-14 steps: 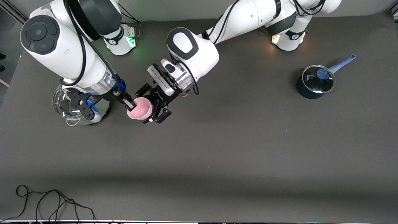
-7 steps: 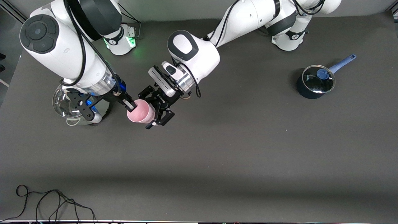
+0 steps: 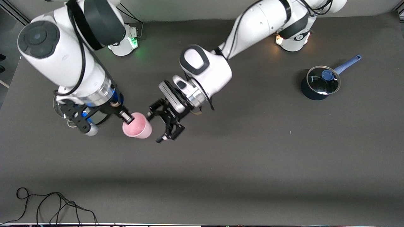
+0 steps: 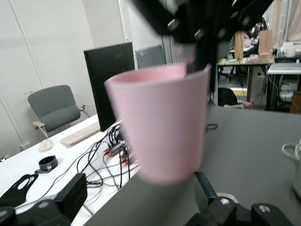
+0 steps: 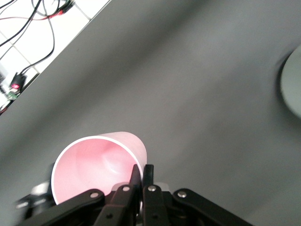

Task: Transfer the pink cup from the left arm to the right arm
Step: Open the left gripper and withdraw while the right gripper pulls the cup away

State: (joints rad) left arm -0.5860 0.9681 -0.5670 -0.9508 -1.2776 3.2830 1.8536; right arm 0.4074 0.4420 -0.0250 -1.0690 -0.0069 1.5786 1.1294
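Cup (image 3: 137,126), pink, one in number, hangs above the worktop (image 3: 240,164) toward the right arm's end, gripped at its rim by the right hand (image 3: 127,118). In the front view the right hand's fingers are closed on the rim wall, one inside and one outside, and the cup is tilted with its mouth pointing toward the camera. The left hand (image 3: 166,123) stands just beside the cup with its jaws spread wide and nothing between them; a gap shows between it and the cup. Judged from this, the step in hand is the release: the cup is carried by the right hand alone. The next move calls for the left arm to draw clear without brushing the cup, and for the right arm to keep its rim grip firm, since a thin rim pinch on a tilted cup may let it swing. Also in this view: two arms, one lidded blue pot (image 3: 319,83) toward the left arm's end, one pale pot with a glass lid (image 3: 68,108) partly hidden under the right arm, and one cable (image 3: 47,201) at the worktop's near edge. In the left wrist view the cup (image 4: 162,127) fills the middle, its mouth uppermost, with the right hand's dark fingers (image 4: 197,44) at its rim; the left hand's own fingers lie apart and do not touch it. In the right wrist view the cup (image 5: 101,162) shows its open mouth and pink interior, and the closed fingers (image 5: 141,176) clamp the rim wall, with bare worktop below.
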